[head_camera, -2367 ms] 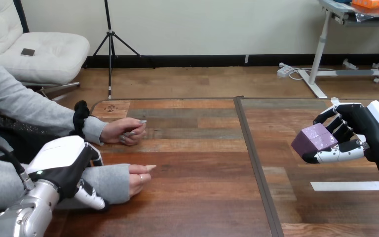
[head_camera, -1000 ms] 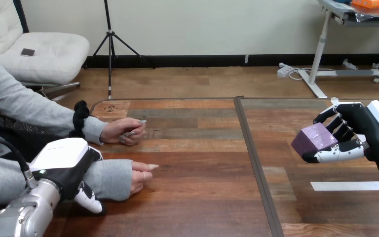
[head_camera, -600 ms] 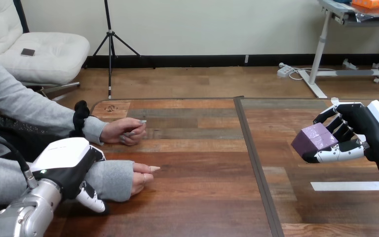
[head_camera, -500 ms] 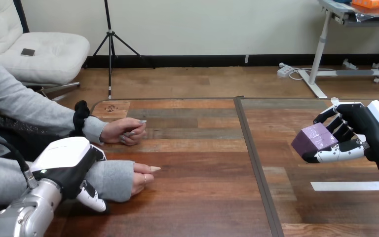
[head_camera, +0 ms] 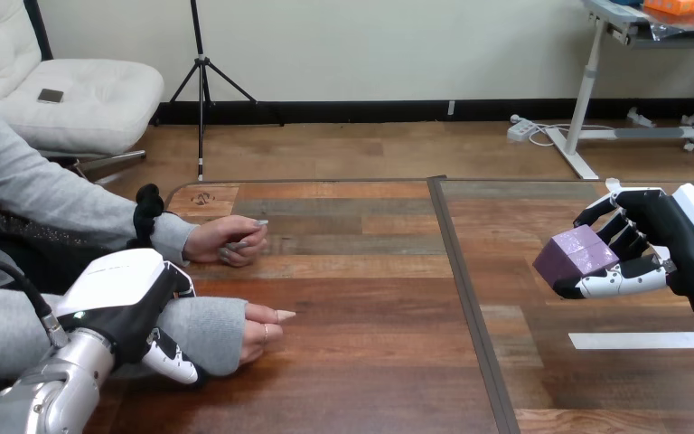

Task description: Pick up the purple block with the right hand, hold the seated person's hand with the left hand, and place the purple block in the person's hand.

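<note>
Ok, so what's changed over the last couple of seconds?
The left robot hand, curled round the person's sleeved wrist, has shifted slightly right across the table, and the person's near hand slid with it. The right robot hand and its purple block stayed put, as did the person's far hand.

No legible text, number or sign is showing anywhere on the worktop (head_camera: 361, 271). A small dark mark (head_camera: 201, 197) is sitting on a pale plank near the worktop's far left corner; it is too small to make out. A white strip (head_camera: 642, 340) is lying flat on the worktop's right part, and its face is showing plain white.
</note>
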